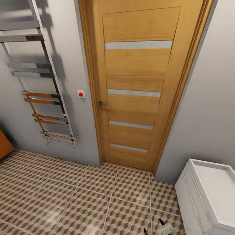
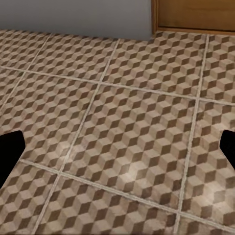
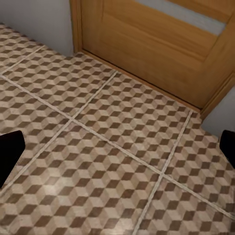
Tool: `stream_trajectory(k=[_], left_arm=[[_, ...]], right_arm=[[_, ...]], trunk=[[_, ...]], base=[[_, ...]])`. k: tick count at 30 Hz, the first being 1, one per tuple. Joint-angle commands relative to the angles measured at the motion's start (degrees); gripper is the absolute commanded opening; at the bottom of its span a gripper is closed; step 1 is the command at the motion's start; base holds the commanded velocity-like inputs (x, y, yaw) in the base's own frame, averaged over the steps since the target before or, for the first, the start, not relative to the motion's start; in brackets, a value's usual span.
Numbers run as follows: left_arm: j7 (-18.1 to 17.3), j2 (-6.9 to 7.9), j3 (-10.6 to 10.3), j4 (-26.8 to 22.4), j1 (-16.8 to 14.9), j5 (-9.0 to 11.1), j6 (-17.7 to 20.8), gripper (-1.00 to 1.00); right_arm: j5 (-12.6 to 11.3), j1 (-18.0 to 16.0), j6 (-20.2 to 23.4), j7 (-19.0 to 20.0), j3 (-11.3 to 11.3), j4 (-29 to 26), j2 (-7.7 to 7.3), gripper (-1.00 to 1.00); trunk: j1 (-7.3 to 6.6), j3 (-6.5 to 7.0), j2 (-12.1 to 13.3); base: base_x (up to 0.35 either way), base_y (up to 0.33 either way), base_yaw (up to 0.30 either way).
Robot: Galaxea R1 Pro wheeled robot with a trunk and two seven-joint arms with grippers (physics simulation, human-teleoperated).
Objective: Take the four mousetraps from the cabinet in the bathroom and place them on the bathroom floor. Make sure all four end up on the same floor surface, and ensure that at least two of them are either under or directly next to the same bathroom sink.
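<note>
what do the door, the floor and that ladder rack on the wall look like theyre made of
Door: looks like warm varnished wood, grain visible, with pale, possibly frosted glass strips.
Bathroom floor: seemingly ceramic tiles, printed cube pattern, pale grout lines, soft sheen.
Ladder rack: polished chrome-like metal, its bars mirroring the orange and grey surroundings.

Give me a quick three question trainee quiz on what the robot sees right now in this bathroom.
1. True or false: the orange-brown wooden door with pale horizontal strips is shut.
2. What hangs on the grey wall left of the door? A) chrome ladder towel rail B) mirror C) shelf
3. Fill in: the small white wall switch beside the door has a ___ round button.

Key: 1 true; 2 A; 3 red. The cube-patterned tiled floor lies under both open grippers, left and right.
</note>
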Motion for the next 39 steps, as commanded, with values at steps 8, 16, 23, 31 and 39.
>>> stream_trajectory(k=[8, 16, 23, 31, 39], left_arm=[[-0.03, -0.01, -0.5, 0.23, -0.11, 0.52, -0.29, 1.0], [-0.03, -0.03, -0.5, 0.23, -0.11, 0.52, -0.29, 1.0], [-0.03, -0.07, -0.5, 0.23, -0.11, 0.52, -0.27, 1.0], [-0.04, -0.07, -0.5, 0.23, -0.11, 0.52, -0.24, 1.0], [-0.03, -0.07, -0.5, 0.24, -0.11, 0.52, -0.24, 1.0]], right_arm=[[0.2, -0.03, -0.1, -0.59, 0.46, 0.04, 0.0, 1.0], [0.2, -0.03, -0.1, -0.59, 0.46, 0.04, 0.0, 1.0], [0.2, -0.03, -0.1, -0.59, 0.46, 0.04, 0.01, 1.0], [0.2, -0.03, -0.1, -0.59, 0.46, 0.04, 0.01, 1.0], [0.2, -0.03, -0.1, -0.59, 0.46, 0.04, 0.06, 1.0]], trunk=[[0.03, -0.12, -0.12], [0.03, -0.12, -0.12], [0.03, -0.12, -0.12], [0.03, -0.12, -0.12], [0.03, -0.12, -0.12]], base=[[0.0, 0.0, 0.268], [0.0, 0.0, 0.269], [0.0, 0.0, 0.269], [0.0, 0.0, 0.269], [0.0, 0.0, 0.269]])
